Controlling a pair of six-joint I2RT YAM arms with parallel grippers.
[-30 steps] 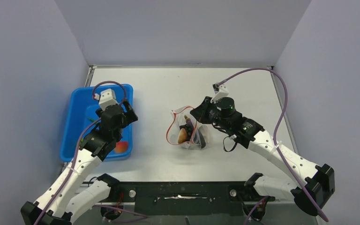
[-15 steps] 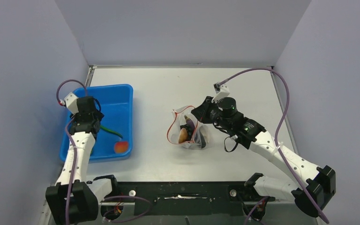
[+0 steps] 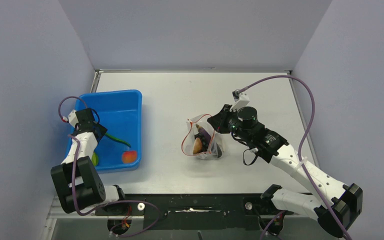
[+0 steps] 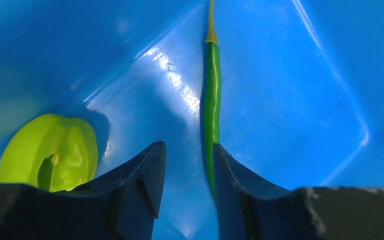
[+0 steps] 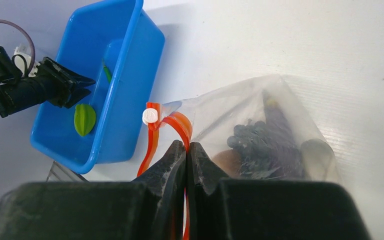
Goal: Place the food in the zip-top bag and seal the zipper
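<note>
We see the left gripper (image 4: 187, 147) low inside the blue tray (image 3: 111, 94) at the left of the table (image 3: 170, 92). Its jaws are spread a little, and the near end of the green pod (image 4: 211, 100) lies just inside one finger. We cannot tell whether that finger touches the pod. The pod runs away from the gripper along the tray floor, with its yellowish stem at the far end. The lime fruit (image 4: 50, 150) sits just beside the other finger, outside the gap and close to the tray's near wall. The orange fruit (image 3: 129, 156) rests in the tray's near right corner, apart from the gripper.

At mid-table, the right gripper (image 5: 186, 147) has its jaws pressed together on the zipper (image 5: 175, 121), pinching the red strip at the mouth of the bag (image 5: 295, 120). A white slider (image 5: 150, 116) sits on the strip just beside the pinch. The mouth gapes as a red loop on the bag's left side. Through the clear plastic we make out the grapes (image 5: 262, 142) and a tan piece (image 3: 196, 145) beside them. The bag hangs from the right gripper, well apart from the tray.
</note>
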